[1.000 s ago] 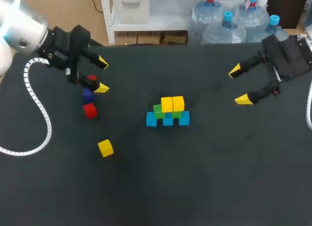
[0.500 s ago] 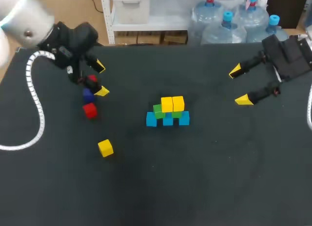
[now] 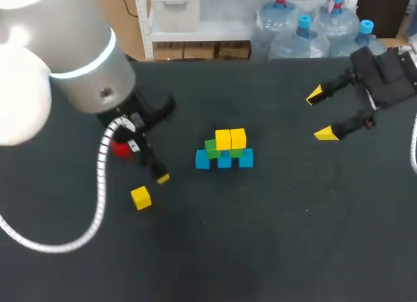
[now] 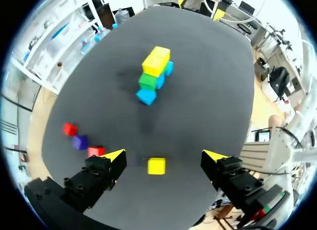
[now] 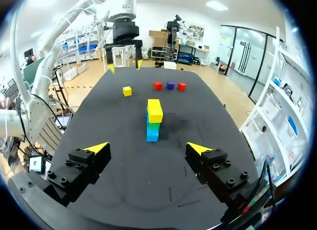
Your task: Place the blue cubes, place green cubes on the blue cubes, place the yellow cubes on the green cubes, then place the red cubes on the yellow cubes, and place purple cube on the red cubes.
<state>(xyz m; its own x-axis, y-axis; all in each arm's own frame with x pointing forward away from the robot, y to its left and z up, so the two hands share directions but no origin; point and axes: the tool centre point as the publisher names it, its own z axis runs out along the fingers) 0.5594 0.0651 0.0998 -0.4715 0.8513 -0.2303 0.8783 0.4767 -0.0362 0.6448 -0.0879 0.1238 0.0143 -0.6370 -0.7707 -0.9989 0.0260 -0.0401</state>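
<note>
Quick count: three blue cubes (image 3: 225, 161) in a row mid-table, two green cubes (image 3: 210, 147) on them and two yellow cubes (image 3: 230, 138) on top. One loose yellow cube (image 3: 141, 198) sits off to the left, near two red cubes (image 4: 70, 129) and one purple cube (image 4: 79, 142). The left gripper (image 4: 165, 153) is wide open over the loose yellow cube, gripping nothing. The right gripper (image 3: 319, 113) is spread wide too, empty, well right of the stack.

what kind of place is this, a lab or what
Probably a robotics test bench: a black table with a small stack of blue, green and yellow cubes, a loose yellow cube, and two robot arms whose yellow-tipped left gripper and right gripper stand open.
</note>
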